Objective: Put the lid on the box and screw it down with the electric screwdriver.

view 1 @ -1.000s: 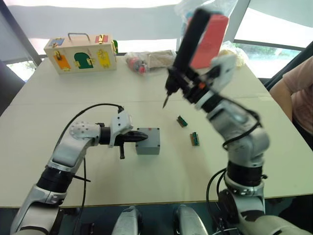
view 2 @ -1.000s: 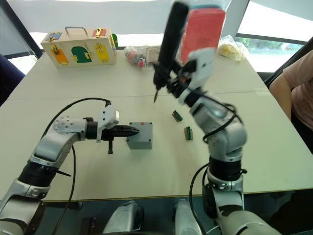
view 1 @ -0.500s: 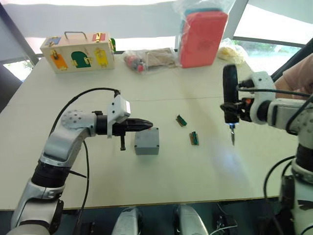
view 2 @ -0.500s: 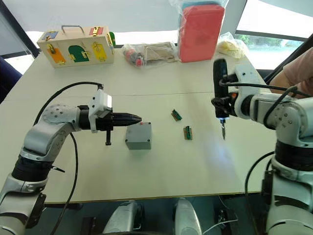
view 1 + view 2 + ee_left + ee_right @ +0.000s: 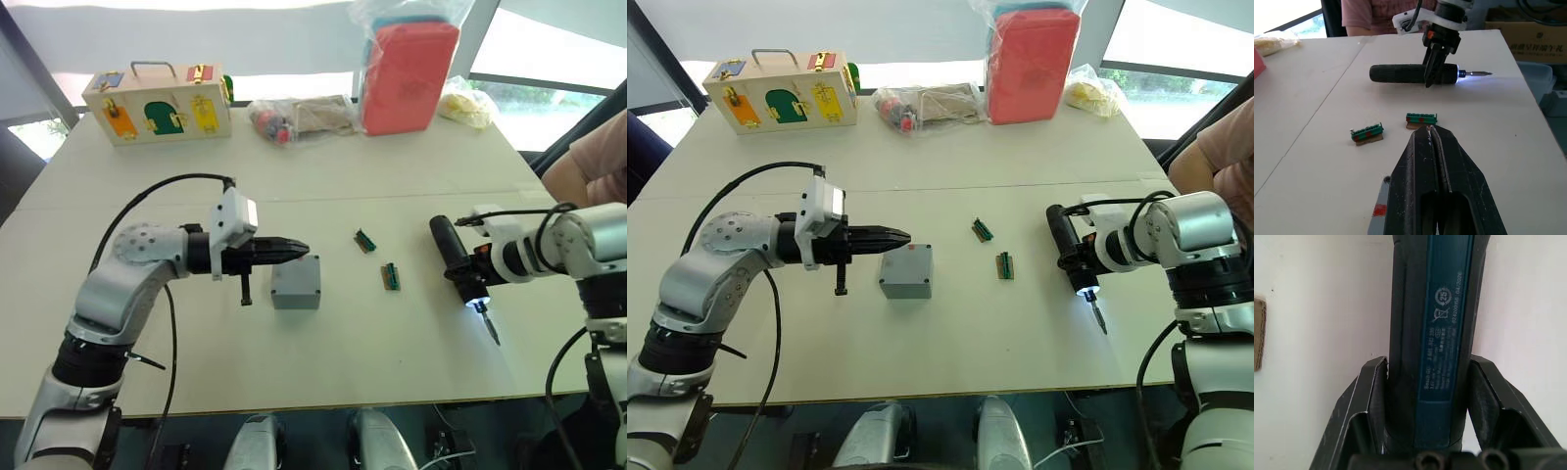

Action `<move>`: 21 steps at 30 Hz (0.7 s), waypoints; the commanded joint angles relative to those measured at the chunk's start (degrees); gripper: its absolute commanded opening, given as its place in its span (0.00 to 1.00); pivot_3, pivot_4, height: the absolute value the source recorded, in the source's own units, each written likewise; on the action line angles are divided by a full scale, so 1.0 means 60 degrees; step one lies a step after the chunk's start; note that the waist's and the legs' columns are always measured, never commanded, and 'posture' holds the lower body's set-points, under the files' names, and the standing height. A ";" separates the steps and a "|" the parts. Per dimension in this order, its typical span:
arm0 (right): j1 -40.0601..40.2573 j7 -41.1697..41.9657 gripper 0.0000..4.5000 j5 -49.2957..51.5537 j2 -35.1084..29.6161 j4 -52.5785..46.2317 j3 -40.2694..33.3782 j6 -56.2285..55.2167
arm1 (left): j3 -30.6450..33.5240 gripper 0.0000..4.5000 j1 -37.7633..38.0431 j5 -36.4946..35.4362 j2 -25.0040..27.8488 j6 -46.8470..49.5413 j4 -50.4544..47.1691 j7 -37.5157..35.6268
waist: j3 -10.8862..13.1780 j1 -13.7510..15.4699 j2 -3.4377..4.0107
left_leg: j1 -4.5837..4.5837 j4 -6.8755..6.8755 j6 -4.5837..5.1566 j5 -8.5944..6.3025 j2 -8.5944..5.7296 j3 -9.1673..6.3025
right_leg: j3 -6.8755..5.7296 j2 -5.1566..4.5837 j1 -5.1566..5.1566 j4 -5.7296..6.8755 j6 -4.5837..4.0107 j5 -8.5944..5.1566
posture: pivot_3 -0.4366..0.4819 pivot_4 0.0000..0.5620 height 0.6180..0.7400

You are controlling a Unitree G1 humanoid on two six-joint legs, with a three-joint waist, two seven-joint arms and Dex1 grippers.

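The right hand [image 5: 1080, 264] is clamped on the screwdriver [image 5: 457, 261], which lies low over the tabletop [image 5: 323, 362] at about 3 o'clock from the box [image 5: 295, 282]. Its smooth round barrel could roll or twist in the grip. The left hand [image 5: 302, 249], fingers together, hovers at the box's 10 o'clock edge and could nudge the light, lidded grey plastic box.
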 commanded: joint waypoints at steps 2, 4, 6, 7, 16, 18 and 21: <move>-0.0361 0.0499 0.72 -0.0530 -0.0089 0.0248 0.0199 -0.0528 | 0.0288 0.00 -0.0035 -0.0256 0.0131 0.0134 -0.0430 0.0177 | 0.0001 0.0001 -0.0002 | 0.0000 0.0005 -0.0001 0.0001 -0.0001 0.0002 | 0.0002 -0.0001 0.0002 -0.0001 0.0011 0.0007 | 0.48 0.27 0.92; -0.0428 0.0738 0.89 -0.0671 -0.0299 -0.0043 0.0264 -0.0750 | 0.0328 0.00 0.0055 -0.0224 0.0252 0.0206 -0.0413 0.0223 | 0.0001 0.0001 -0.0002 | 0.0002 0.0010 -0.0002 0.0002 -0.0001 0.0001 | 0.0002 0.0000 0.0005 -0.0001 0.0012 0.0011 | 0.48 0.27 0.92; -0.0601 0.0955 0.99 -0.0802 -0.0536 -0.0451 0.0163 -0.1019 | 0.0417 0.00 0.0166 -0.0169 0.0392 0.0236 -0.0380 0.0283 | 0.0004 0.0001 0.0002 | 0.0002 0.0010 -0.0004 0.0003 -0.0001 0.0001 | 0.0002 0.0001 0.0005 -0.0001 0.0012 0.0012 | 0.48 0.27 0.92; -0.0692 0.1134 0.99 -0.0851 -0.0714 -0.0799 0.0132 -0.1260 | 0.0480 0.00 0.0209 -0.0141 0.0455 0.0248 -0.0359 0.0342 | 0.0006 -0.0001 0.0005 | 0.0002 0.0010 -0.0004 0.0003 -0.0001 0.0001 | 0.0002 0.0001 0.0005 -0.0001 0.0013 0.0012 | 0.48 0.27 0.92; -0.0230 0.1912 0.99 0.0342 0.0249 -0.4228 -0.1637 -0.2181 | 0.0738 0.00 0.1015 0.0736 0.1072 -0.0338 0.0508 0.0692 | 0.0012 0.0015 -0.0015 | 0.0007 0.0000 -0.0004 0.0002 0.0013 -0.0012 | -0.0013 0.0015 0.0006 0.0000 0.0012 0.0011 | 0.48 0.27 0.92; 0.0274 0.1888 0.95 0.0599 0.0901 -0.5002 -0.1738 -0.2419 | 0.0788 0.00 0.1066 0.0824 0.1105 -0.0444 0.0914 0.0664 | 0.0014 0.0015 -0.0018 | 0.0005 0.0005 -0.0004 0.0002 0.0011 -0.0009 | -0.0012 0.0008 0.0011 0.0000 0.0012 0.0012 | 0.48 0.27 0.92; 0.1126 0.1691 0.77 0.0313 0.1678 -0.5753 -0.1305 -0.3299 | 0.0620 0.00 0.1127 0.1169 0.1236 -0.0970 0.1537 0.0375 | 0.0015 0.0026 -0.0016 | 0.0003 0.0012 -0.0005 0.0003 0.0010 -0.0008 | -0.0010 -0.0005 0.0011 0.0005 0.0015 0.0016 | 0.48 0.27 0.92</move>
